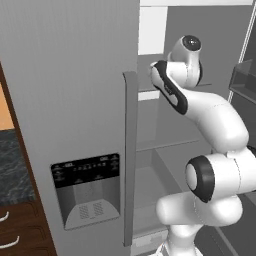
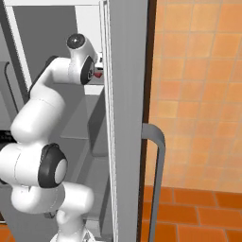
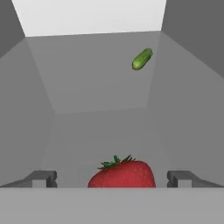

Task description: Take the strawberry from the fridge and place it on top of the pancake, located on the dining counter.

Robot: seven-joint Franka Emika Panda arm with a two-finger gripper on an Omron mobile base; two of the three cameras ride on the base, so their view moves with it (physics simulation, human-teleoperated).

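Gripper (image 3: 112,178) spread wide around the strawberry (image 3: 122,174) inside the fridge (image 1: 70,100); small green pickle (image 3: 142,58) lies beyond.

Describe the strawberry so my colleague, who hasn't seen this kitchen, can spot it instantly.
Start at the tall grey fridge with its right door swung open, and follow the white arm onto a shelf inside. The strawberry lies between the fingers of the open tool, bright red with a green leafy cap. Its only neighbour, a small olive-green item, lies farther back.
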